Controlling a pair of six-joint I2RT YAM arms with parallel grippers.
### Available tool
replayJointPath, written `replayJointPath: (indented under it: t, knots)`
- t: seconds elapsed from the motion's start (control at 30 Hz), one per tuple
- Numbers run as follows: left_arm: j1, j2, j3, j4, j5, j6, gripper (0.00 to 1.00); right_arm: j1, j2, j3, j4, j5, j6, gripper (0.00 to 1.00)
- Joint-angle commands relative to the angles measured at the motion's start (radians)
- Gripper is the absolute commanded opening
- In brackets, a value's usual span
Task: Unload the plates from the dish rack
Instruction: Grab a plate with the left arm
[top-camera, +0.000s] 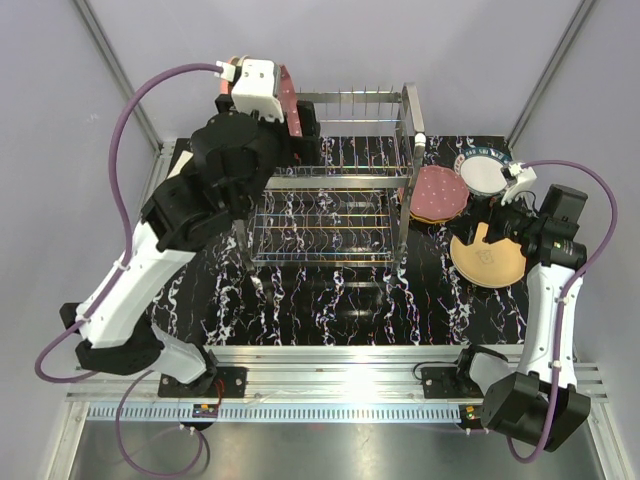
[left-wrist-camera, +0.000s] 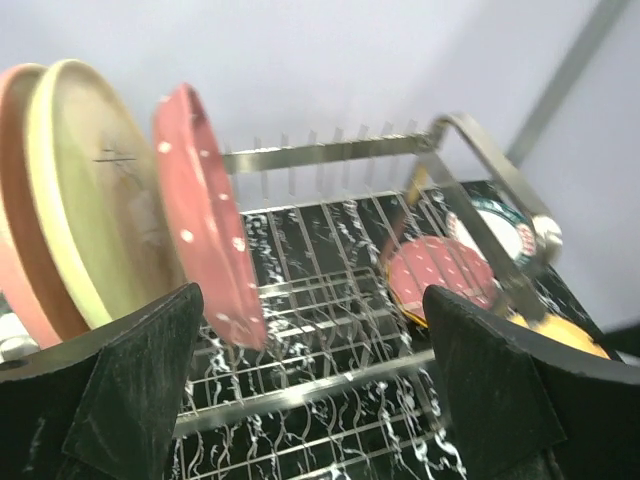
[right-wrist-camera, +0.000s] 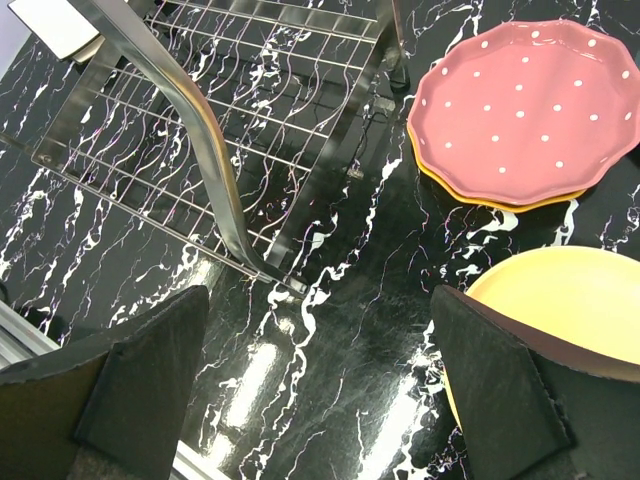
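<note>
The right gripper (right-wrist-camera: 320, 300) hung open over the black marbled table (right-wrist-camera: 330, 390) beside a flat-lying round orange plate (right-wrist-camera: 570, 310), while farther back the left gripper (left-wrist-camera: 312, 295), jaws spread and empty, faced three upright round plates (left-wrist-camera: 95, 190) in the silver wire dish rack (left-wrist-camera: 330, 152).

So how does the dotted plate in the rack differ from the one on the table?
The racked dotted plate stands on edge in the dish rack; the unloaded dotted plate lies flat. The racked one has a cream plate beside it; the unloaded one rests on an orange plate. Both are red with white dots.
</note>
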Motion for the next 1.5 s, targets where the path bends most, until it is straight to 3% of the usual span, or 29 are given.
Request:
replayJointPath:
  t: [0.0,0.3,0.57,0.77,1.0,1.1,1.17,1.23,1.47]
  knots:
    - [0.064,0.038,0.082,-0.036,-0.068,-0.047,0.93,0.0,-0.027,-0.002,0.041,-0.008,-0.004,1.0]
    - [0.15,0.119,0.139,-0.044,-0.042,-0.075,0.89,0.001,-0.034,-0.005,0.045,-0.002,-0.005,1.0]
    - [0.168,0.177,0.113,-0.009,-0.105,-0.017,0.75,0.0,-0.039,-0.006,0.048,0.003,-0.004,1.0]
    - [0.185,0.214,0.096,0.011,-0.177,0.042,0.54,0.001,-0.043,-0.008,0.051,0.008,-0.004,1.0]
    - [0.2,0.236,0.056,0.029,-0.209,0.088,0.42,0.001,-0.047,-0.008,0.051,0.012,-0.004,1.0]
    - [0.203,0.24,0.049,0.043,-0.22,0.12,0.3,0.001,-0.047,-0.006,0.053,0.012,-0.004,1.0]
    - [0.203,0.242,0.047,0.062,-0.22,0.141,0.12,0.0,-0.048,-0.008,0.051,0.014,-0.004,1.0]
    - [0.203,0.239,0.049,0.089,-0.214,0.165,0.0,0.001,-0.047,-0.008,0.054,0.014,-0.004,1.0]
    - [0.199,0.208,0.053,0.233,-0.183,0.307,0.0,0.001,-0.045,-0.009,0.056,0.015,-0.002,1.0]
